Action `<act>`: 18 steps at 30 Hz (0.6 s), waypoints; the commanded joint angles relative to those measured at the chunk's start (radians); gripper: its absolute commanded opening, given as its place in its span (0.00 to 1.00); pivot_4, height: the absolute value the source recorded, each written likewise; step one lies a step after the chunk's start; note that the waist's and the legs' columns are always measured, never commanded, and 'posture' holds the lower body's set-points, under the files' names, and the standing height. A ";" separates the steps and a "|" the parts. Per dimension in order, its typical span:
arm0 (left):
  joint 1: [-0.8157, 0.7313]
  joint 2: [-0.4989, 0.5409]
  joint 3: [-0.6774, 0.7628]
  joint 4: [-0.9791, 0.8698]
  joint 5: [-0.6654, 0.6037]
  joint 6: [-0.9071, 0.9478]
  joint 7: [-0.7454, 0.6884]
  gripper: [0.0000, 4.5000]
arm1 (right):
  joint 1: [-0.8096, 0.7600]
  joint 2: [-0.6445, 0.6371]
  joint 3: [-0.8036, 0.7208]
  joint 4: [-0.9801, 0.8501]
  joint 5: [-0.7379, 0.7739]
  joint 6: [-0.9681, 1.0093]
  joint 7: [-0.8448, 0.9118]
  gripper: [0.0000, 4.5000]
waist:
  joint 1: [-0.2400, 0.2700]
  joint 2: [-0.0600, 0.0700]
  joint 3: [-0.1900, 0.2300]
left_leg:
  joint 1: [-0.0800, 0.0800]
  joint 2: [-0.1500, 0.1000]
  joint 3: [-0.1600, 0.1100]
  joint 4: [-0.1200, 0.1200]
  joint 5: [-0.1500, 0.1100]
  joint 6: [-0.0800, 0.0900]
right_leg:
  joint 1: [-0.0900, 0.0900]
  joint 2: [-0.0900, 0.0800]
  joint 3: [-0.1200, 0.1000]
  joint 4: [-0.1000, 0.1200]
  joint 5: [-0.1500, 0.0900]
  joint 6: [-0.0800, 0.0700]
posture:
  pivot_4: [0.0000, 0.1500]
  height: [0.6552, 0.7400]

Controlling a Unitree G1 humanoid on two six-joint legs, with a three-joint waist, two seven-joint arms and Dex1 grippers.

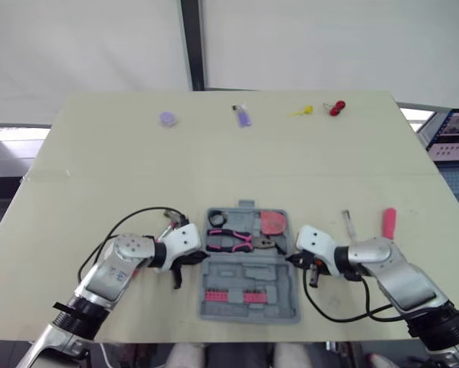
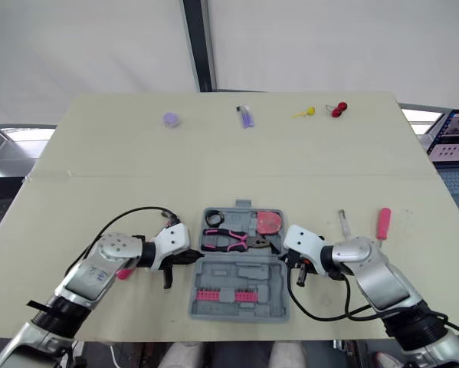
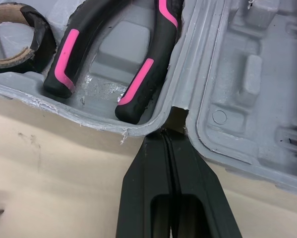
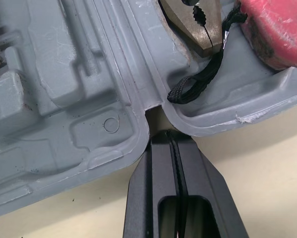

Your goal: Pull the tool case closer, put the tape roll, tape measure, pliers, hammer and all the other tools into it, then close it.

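Two sets of jaws flank the open tool case (image 1: 248, 274), which lies flat at the middle of the worktop's (image 1: 214, 169) near edge. The left jaws are at its left side and the right jaws at its right. Both are clenched on nothing, fingers pressed together.

The wrist views show that each pair's tips sit at the hinge notch between the two halves of the case.

The far half holds the black tape roll (image 1: 216, 219), the pink-handled pliers (image 1: 233, 241) and the red tape measure (image 1: 273, 222). The right wrist view adds the tape measure's black cord (image 4: 203, 79), lying beside the pliers' nose. A row of pink bits (image 1: 233, 296) sits in the near half.

A pink-handled screwdriver (image 1: 388, 223) and a slim metal tool (image 1: 349, 224) lie on the worktop toward its right edge, apart from the case. The right eye view shows something pink (image 2: 124, 273) beside the left forearm, too hidden to name. Small purple, yellow and red things lie along the far edge.
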 commanded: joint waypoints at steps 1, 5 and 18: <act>0.007 -0.006 0.000 -0.047 -0.004 -0.002 0.002 0.00 | -0.012 0.014 -0.015 -0.006 -0.005 -0.023 -0.016 0.01 | 0.000 0.000 0.000 | 0.000 0.000 0.000 0.000 0.000 0.000 | 0.000 0.000 0.000 0.000 0.000 0.000 | 1.00 1.00; 0.009 -0.008 -0.001 -0.053 -0.005 0.004 0.004 0.00 | -0.018 0.021 -0.018 0.003 -0.012 -0.031 -0.025 0.01 | 0.000 0.000 0.000 | 0.000 0.000 0.000 0.000 0.000 0.000 | 0.000 0.000 0.000 0.000 0.000 0.000 | 1.00 1.00; 0.014 -0.020 -0.008 -0.058 -0.005 0.009 0.011 0.00 | -0.001 0.011 -0.015 -0.015 -0.008 -0.019 0.001 0.01 | 0.001 0.000 0.000 | 0.000 0.000 0.000 0.000 0.000 0.000 | 0.000 0.000 0.000 0.000 0.000 0.000 | 1.00 1.00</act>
